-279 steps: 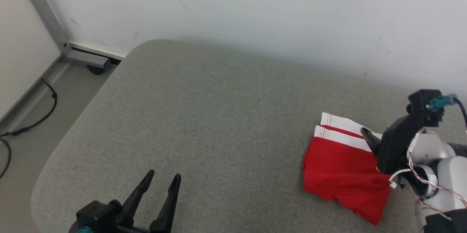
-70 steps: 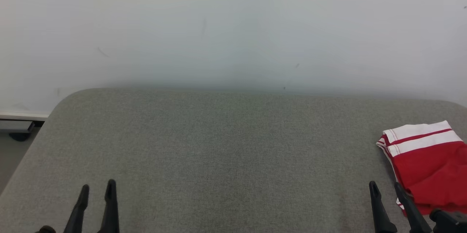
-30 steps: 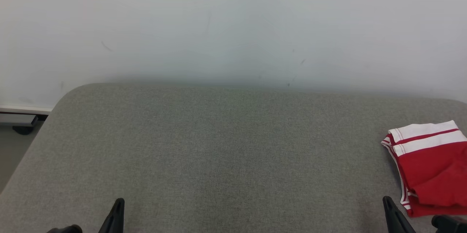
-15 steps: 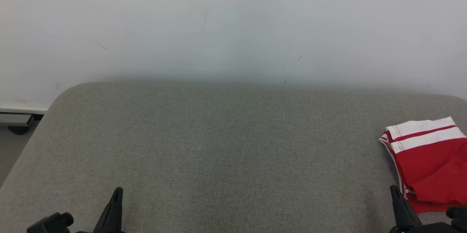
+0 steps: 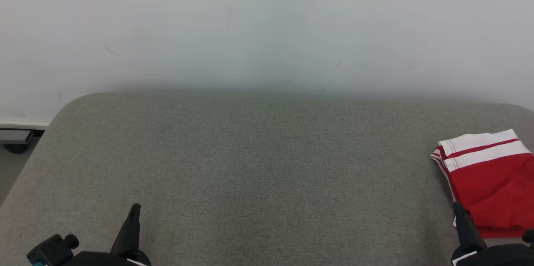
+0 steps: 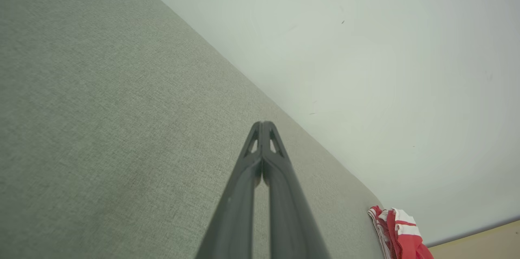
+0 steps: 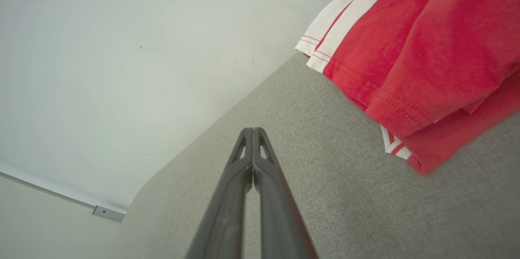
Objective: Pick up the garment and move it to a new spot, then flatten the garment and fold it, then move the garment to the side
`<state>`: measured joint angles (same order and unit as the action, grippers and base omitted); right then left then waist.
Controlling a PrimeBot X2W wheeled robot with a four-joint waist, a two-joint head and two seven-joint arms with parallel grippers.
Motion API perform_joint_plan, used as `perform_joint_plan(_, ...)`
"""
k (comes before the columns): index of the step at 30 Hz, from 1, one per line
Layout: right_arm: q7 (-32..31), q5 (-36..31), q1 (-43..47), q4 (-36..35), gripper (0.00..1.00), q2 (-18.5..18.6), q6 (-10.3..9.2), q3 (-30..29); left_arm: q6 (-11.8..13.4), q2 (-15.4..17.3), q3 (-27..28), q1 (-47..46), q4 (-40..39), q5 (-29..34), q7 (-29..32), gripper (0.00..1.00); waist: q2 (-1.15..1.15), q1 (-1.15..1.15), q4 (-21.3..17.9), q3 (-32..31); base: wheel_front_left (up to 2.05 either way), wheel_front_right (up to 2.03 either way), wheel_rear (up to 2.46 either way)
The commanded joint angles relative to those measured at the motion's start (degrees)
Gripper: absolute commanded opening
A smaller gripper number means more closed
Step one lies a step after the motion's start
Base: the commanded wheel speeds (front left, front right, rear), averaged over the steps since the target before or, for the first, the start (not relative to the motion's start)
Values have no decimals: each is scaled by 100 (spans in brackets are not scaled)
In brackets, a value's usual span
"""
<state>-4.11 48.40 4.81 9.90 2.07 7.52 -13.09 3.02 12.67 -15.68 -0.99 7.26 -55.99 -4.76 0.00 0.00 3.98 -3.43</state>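
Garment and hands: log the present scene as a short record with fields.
garment: red with white bands, folded, lying at the right end of the cushion
left hand: shut, empty, over bare cushion
right hand: shut, empty, beside the garment, apart from it
task stage: garment looks folded and set aside
backdrop: plain wall

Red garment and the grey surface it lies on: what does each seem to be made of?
Red garment: looks like soft knit cloth, probably cotton jersey, matte; fine nap, stitched hems and limp folds show in the right wrist view.
Grey surface: woven upholstery fabric, matte, with a visible heathered weave; rounded corners suggest padding beneath, though that cannot be seen.
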Motion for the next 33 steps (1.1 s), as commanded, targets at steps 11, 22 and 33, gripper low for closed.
perform_joint_plan(11,-193,797,-353,49,0,69,-2,-174,-211,-143,188,-423,242,-757,65,0,0,0,-53,46,0,0,0)
perform_joint_plan(22,-350,1432,-529,142,0,77,-2,-294,-375,-298,303,-631,492,-1344,116,0,0,0,-106,91,0,0,0)
perform_joint_plan(33,-493,1994,-677,229,0,83,-3,-404,-517,-439,403,-813,722,-1880,169,0,0,0,-158,135,0,0,0)
